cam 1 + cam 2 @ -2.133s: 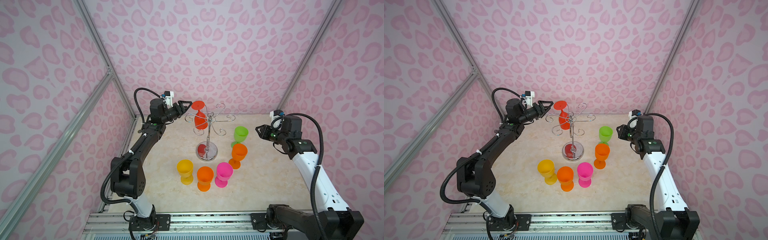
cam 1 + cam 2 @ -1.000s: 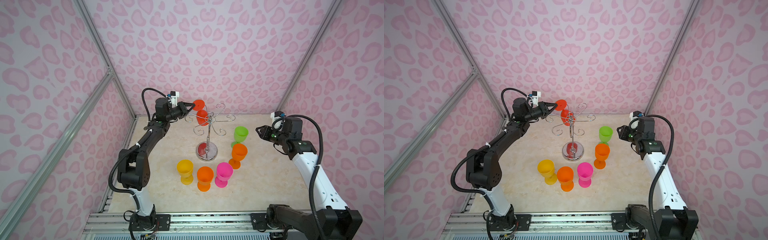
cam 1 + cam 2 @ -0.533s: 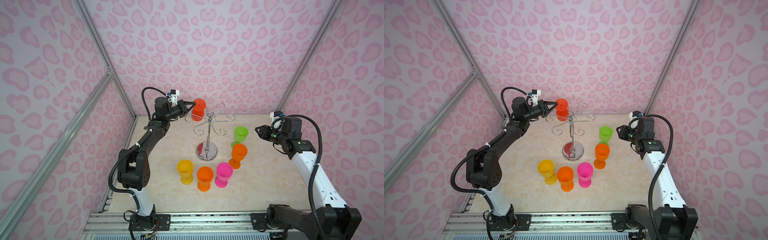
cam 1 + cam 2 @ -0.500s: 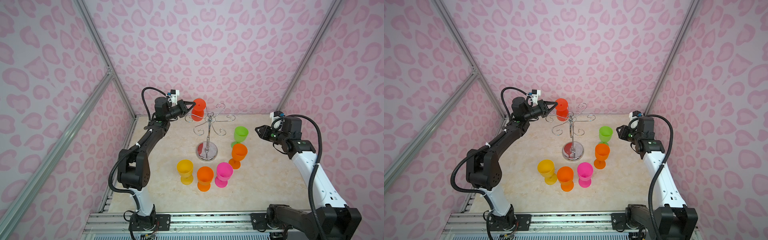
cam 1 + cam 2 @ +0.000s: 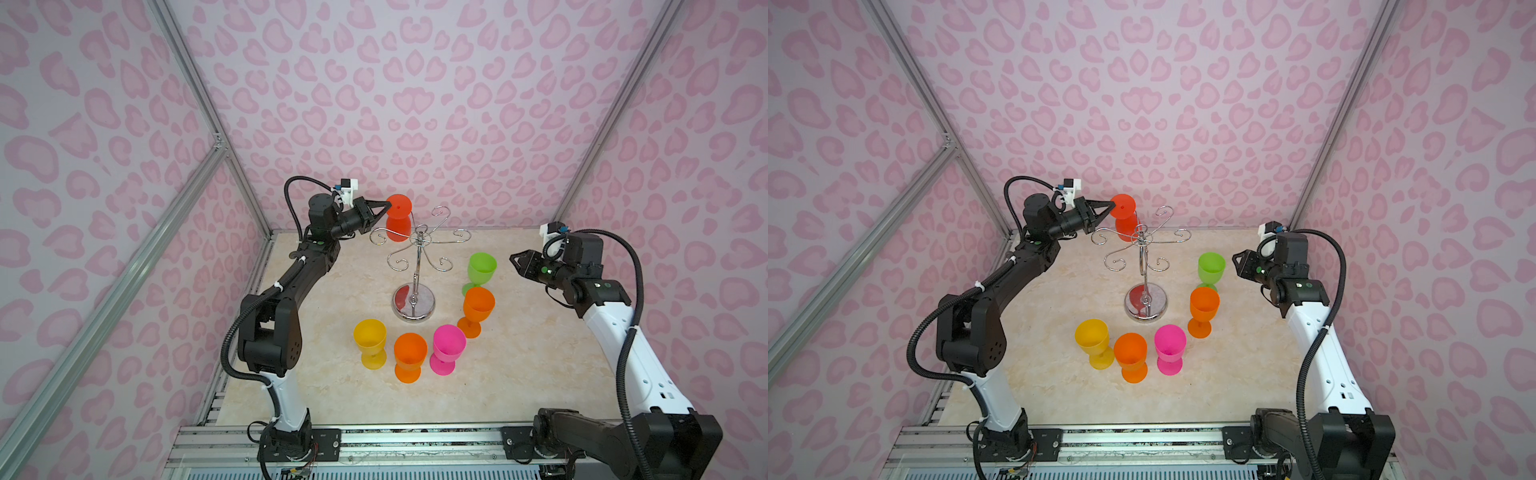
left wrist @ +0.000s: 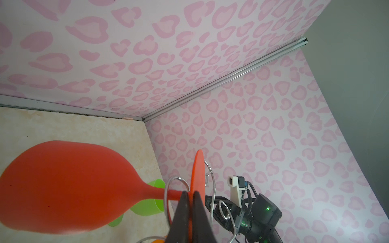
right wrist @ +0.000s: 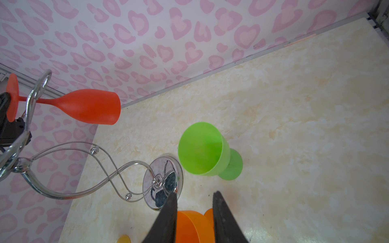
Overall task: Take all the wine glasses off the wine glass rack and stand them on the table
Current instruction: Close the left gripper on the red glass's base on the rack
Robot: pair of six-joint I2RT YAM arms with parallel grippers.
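Our left gripper (image 5: pixel 386 204) was clamped on the foot disc of the red plastic wine glass (image 5: pixel 398 228), which hung bowl-down, stem upright through a hook of the shiny chrome wire rack (image 5: pixel 417 270). We figured it'd need sliding outward, toward that arm. The right gripper (image 5: pixel 514 261) sat well apart, jaws parted, empty.

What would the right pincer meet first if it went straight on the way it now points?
Most likely the green glass. In the right wrist view it stands in line beyond the gap of the open right pincer, and both top views show nothing between them. Height is hard to judge.
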